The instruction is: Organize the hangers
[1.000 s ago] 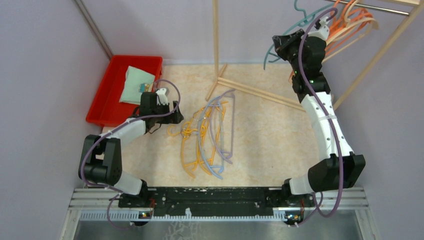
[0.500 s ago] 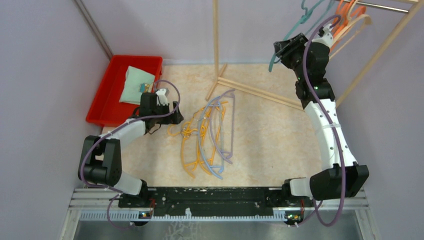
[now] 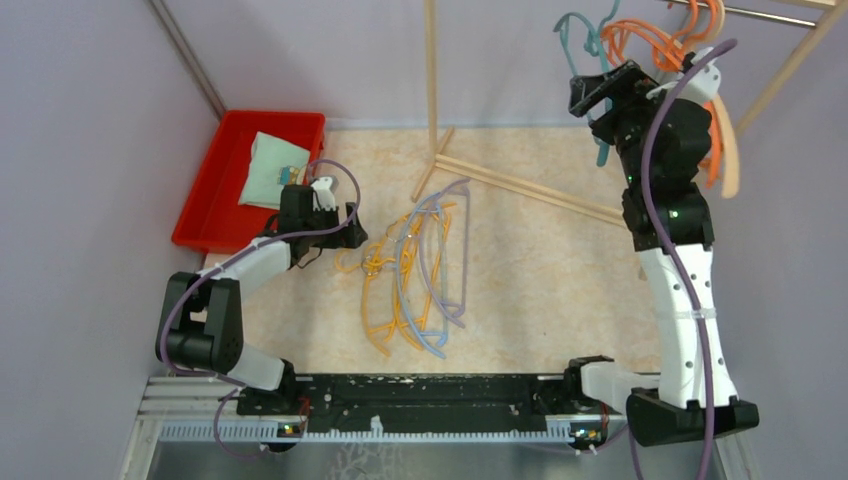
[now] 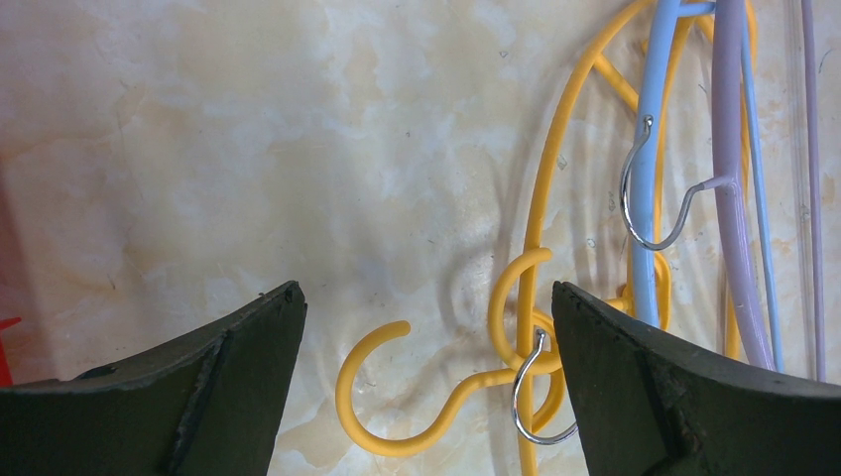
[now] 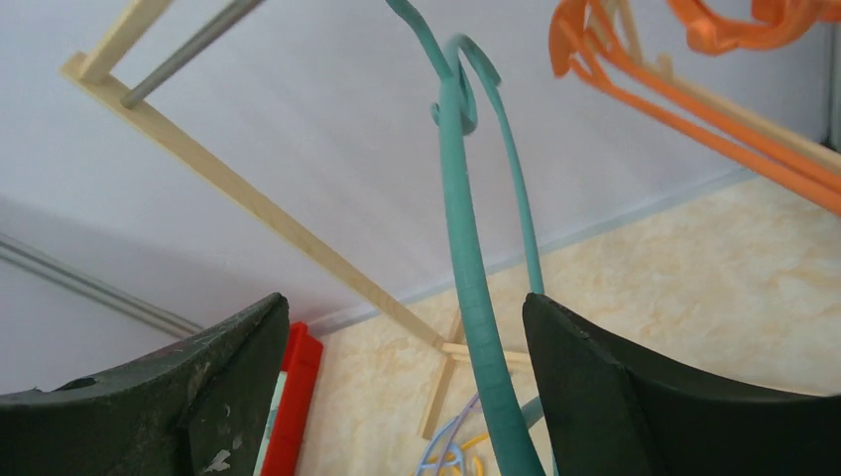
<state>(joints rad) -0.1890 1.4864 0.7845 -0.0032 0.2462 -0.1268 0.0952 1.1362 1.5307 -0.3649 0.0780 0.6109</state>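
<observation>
Several hangers (image 3: 420,270), yellow, light blue and lavender, lie tangled on the table. My left gripper (image 3: 358,232) hovers open at the pile's left edge. In its wrist view a yellow hook (image 4: 377,416) lies between the fingers of the left gripper (image 4: 424,297), next to a light blue hanger (image 4: 650,149). My right gripper (image 3: 585,95) is raised by the rack. It stands open, and a teal hanger (image 5: 466,248) passes between the fingers of the right gripper (image 5: 405,302) without being pinched. Orange hangers (image 3: 650,40) and a beige one (image 3: 728,150) hang behind the arm.
A red bin (image 3: 205,190) with a folded cloth (image 3: 272,170) sits at the back left. An upright wooden rack pole (image 3: 432,70) stands at the back, with base poles (image 3: 520,185) lying across the table. The metal rod (image 3: 745,12) runs along the top right.
The right arm has swung right and stands more upright. Its gripper has gone from shut on the teal hanger to open. The hangers on the rack have swung. The left arm has not moved.
</observation>
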